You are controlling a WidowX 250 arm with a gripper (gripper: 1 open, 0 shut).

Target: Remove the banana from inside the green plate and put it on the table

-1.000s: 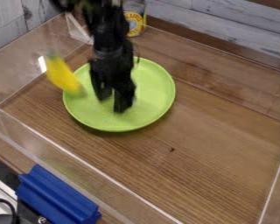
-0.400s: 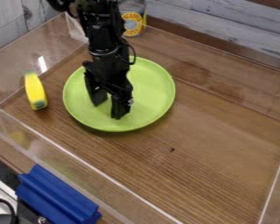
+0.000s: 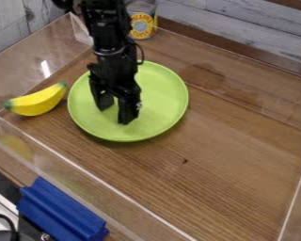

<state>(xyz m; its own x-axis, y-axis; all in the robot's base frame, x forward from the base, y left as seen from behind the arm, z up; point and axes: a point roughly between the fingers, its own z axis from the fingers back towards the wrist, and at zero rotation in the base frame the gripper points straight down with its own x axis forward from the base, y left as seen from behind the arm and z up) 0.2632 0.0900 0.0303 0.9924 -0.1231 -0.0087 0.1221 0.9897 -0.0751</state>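
Observation:
The yellow banana (image 3: 35, 101) lies on the brown wood table (image 3: 229, 141), to the left of the green plate (image 3: 166, 99) and close to the left acrylic wall. It touches neither the plate nor the gripper. My black gripper (image 3: 116, 106) points straight down over the left part of the plate, jaws open with nothing between them. The arm rises from it toward the top of the view and hides part of the plate's far rim.
A blue ribbed object (image 3: 59, 215) lies at the front left corner. Clear acrylic walls (image 3: 27, 155) border the table. A yellow-labelled can (image 3: 143, 24) stands behind the plate near the back wall.
The banana went from the plate's left rim out onto the table, tumbled, and now rests further left on its side. The gripper stayed open over the plate.

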